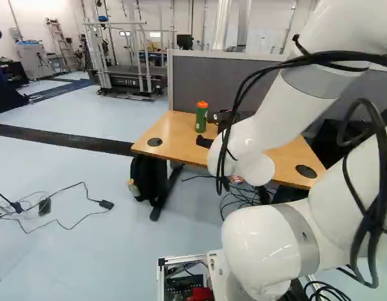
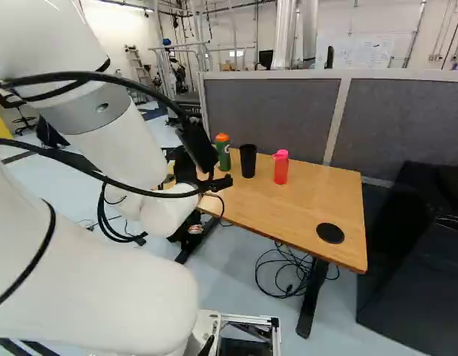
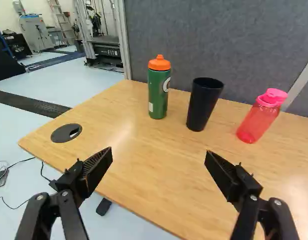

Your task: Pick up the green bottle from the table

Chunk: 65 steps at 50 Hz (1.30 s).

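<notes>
The fingers are standing wide apart, holding nothing, before the green bottle; arm hides the pink bottle in left base view.

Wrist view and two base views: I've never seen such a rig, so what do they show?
The machine is one white jointed robot arm. The left and right base views look ahead from behind it, one from each side; the wrist view looks along its black two-fingered hand. On the light wooden table stand a green bottle with an orange lid, a tall black cup and a translucent red bottle with a pink lid. The hand is open and holds nothing.
</notes>
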### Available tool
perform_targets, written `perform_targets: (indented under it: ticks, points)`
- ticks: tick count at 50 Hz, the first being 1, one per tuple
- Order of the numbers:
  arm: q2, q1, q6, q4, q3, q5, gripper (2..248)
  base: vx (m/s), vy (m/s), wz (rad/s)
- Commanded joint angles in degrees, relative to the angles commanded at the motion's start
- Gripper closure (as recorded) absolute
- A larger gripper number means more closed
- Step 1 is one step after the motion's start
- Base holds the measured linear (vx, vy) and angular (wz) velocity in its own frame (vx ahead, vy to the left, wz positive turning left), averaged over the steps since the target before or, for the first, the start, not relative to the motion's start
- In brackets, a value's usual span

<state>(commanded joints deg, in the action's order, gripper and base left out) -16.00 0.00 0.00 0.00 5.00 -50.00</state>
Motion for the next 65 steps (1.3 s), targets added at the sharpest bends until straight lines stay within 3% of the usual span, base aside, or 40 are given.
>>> perform_targets:
  ticks: [25, 65]
  points:
    - [2.9, 1.0, 0.0, 0.0, 2.4, 0.0, 3, 0.043, 0.042, -0.004]
    - [15.6, 1.8, 0.0, 0.0, 14.5, 0.0, 3, 0.0, 0.0, 0.0]
